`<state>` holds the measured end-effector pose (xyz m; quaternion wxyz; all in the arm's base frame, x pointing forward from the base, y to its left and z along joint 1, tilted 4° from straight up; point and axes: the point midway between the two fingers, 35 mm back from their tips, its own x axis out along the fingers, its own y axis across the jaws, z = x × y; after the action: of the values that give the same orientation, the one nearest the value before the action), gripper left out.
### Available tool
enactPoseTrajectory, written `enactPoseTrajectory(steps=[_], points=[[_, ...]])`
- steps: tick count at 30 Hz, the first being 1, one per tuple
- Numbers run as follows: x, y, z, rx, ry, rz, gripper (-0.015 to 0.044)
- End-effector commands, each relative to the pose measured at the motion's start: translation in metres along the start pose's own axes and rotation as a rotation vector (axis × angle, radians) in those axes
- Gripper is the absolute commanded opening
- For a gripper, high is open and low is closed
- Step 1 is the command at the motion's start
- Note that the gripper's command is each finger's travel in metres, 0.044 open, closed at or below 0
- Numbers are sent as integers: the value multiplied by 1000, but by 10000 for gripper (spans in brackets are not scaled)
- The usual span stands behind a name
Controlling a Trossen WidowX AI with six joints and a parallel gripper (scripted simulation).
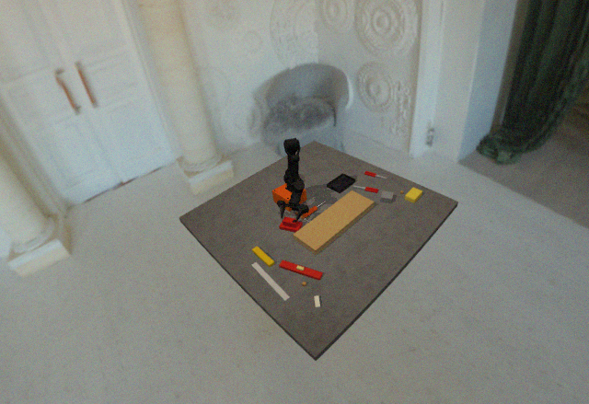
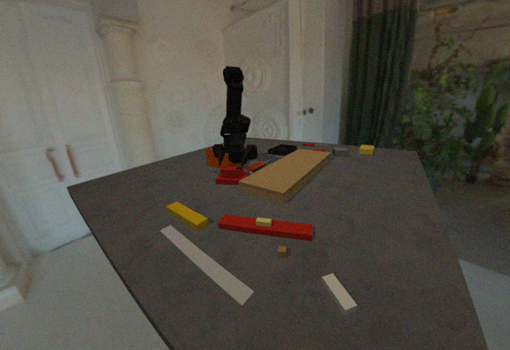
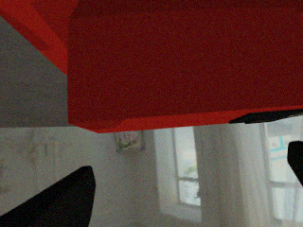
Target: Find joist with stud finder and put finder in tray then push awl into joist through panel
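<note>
So my gripper (image 1: 294, 216) (image 2: 235, 159) (image 3: 192, 165) is wide open with nothing in it, hanging right by the red stud finder (image 1: 290, 224) (image 2: 231, 175) (image 3: 185, 66), which sits on the table (image 1: 228, 228) (image 2: 135, 198) near one end of the tan floor panel (image 1: 337, 222) (image 2: 288, 172). The orange-handled awl (image 1: 310, 211) (image 2: 256, 167) lies beside that panel, and the black tray (image 1: 340, 182) (image 2: 282, 149) is over past it, well apart from me.
</note>
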<state>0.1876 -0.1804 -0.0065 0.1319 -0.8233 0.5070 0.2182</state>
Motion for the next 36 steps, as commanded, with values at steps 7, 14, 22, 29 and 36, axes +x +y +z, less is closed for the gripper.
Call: enactPoseTrajectory(steps=[7, 14, 22, 29, 36], points=[[-8, -4, -34, 6, 7, 1, 440], [-27, 0, -64, 7, 10, -2, 440], [-17, -3, -58, 114, -66, -4, 440], [7, -10, -38, 709, -503, 114, 440], [10, -1, -27, 1376, -945, 501, 440]])
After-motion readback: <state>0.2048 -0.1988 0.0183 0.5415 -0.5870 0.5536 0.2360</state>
